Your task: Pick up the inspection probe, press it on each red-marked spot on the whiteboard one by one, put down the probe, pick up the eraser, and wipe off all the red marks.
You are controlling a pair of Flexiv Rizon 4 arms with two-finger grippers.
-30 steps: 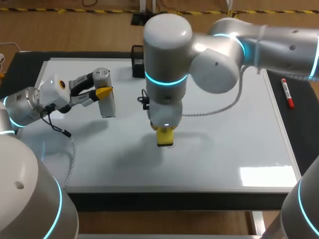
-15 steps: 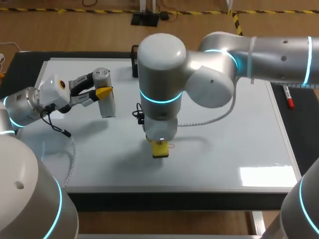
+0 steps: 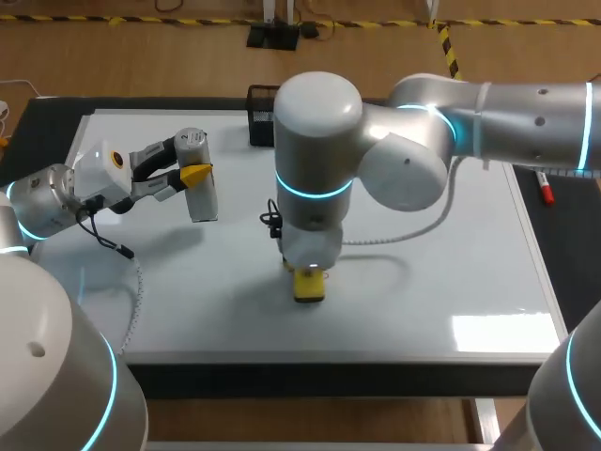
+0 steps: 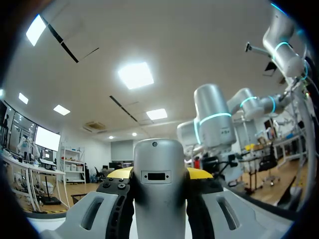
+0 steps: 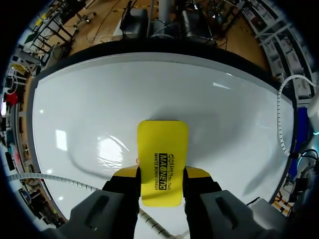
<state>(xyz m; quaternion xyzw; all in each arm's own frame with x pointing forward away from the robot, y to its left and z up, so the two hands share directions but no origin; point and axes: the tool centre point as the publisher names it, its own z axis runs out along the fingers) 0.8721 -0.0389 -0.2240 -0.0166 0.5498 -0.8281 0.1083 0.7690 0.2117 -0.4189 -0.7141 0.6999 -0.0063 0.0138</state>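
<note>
The inspection probe (image 3: pixel 203 197), a silver-grey cylinder, hangs above the whiteboard's (image 3: pixel 451 244) back left part. My left gripper (image 3: pixel 191 167) is shut on it. From the left wrist the probe (image 4: pixel 159 184) stands upright between the yellow tips, filling my left gripper (image 4: pixel 159 174). My right gripper (image 3: pixel 310 280) points straight down at the board's front middle, shut on the yellow eraser (image 3: pixel 310 285). In the right wrist view the eraser (image 5: pixel 162 159) lies flat on the whiteboard (image 5: pixel 89 99) between the fingers of my right gripper (image 5: pixel 162 174). A tiny reddish trace (image 5: pixel 136 160) shows beside the eraser.
A black holder (image 3: pixel 261 115) stands at the board's back edge, behind my right arm. A red marker (image 3: pixel 546 194) lies on the dark table right of the board. The left arm's coiled cable (image 3: pixel 138 291) hangs over the board's left side.
My right gripper has lowered the eraser toward the board, first a little left, then back right. The left arm and the probe have not moved.
</note>
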